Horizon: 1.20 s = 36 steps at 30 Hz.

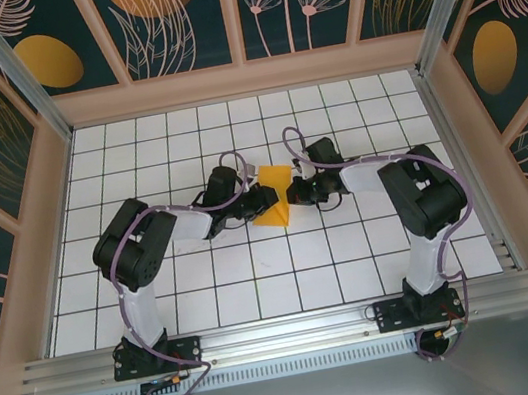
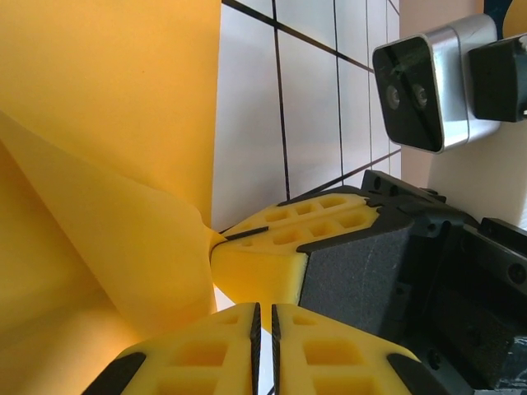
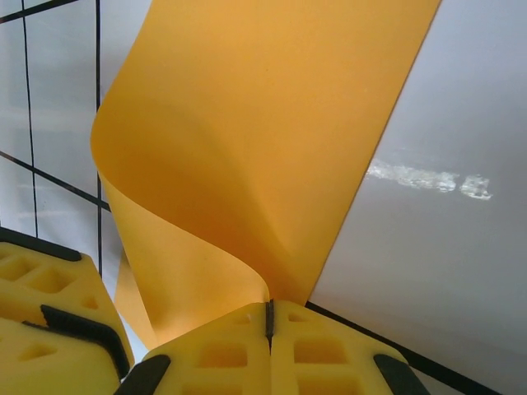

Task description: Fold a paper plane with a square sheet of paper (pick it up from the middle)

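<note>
Tiled worktop (image 1: 259, 289), and the square sheet of paper (image 1: 277, 207) is up off it in the middle, curling between the two arms. Right claw (image 3: 268, 311) is pinched tight on one edge of it. Left claw (image 2: 263, 319) has its pads almost together just beside the sheet, and I can't tell if any paper's caught in there. The paper looks featherlight, floppy and easy to crease by accident, so I'd hold it gently by edges or corners.

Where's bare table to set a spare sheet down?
Free: the far tile rows of the table up to the back wall, and the near tiles between the arm bases. Crowded: the centre, where the left gripper and right gripper meet at the square sheet of paper, arms spanning the middle rows.
</note>
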Motion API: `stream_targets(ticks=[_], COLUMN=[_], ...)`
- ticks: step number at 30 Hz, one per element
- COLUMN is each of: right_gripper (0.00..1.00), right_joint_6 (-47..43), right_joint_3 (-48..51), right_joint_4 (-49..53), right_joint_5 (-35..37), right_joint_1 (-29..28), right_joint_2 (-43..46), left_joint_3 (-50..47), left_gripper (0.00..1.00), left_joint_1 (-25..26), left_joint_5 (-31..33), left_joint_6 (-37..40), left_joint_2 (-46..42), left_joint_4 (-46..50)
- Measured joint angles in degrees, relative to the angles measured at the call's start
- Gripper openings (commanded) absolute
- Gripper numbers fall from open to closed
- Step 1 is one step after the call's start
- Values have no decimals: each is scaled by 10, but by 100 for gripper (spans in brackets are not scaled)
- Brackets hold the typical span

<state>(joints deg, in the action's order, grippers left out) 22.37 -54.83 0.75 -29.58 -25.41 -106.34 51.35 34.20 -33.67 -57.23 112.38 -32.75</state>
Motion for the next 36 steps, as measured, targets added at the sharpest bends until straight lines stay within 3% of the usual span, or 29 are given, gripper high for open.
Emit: stream_targets(ticks=[36], right_gripper=[6], right_joint_6=[-11], right_joint_3=[-14], right_joint_4=[7], right_joint_5=[10], right_joint_1=[3], right_joint_2=[-13], left_joint_3=[16], left_gripper=[16], left_joint_1=[3], left_joint_5=[11], left_joint_6=[11], left_joint_2=[2], left_joint_4=[46])
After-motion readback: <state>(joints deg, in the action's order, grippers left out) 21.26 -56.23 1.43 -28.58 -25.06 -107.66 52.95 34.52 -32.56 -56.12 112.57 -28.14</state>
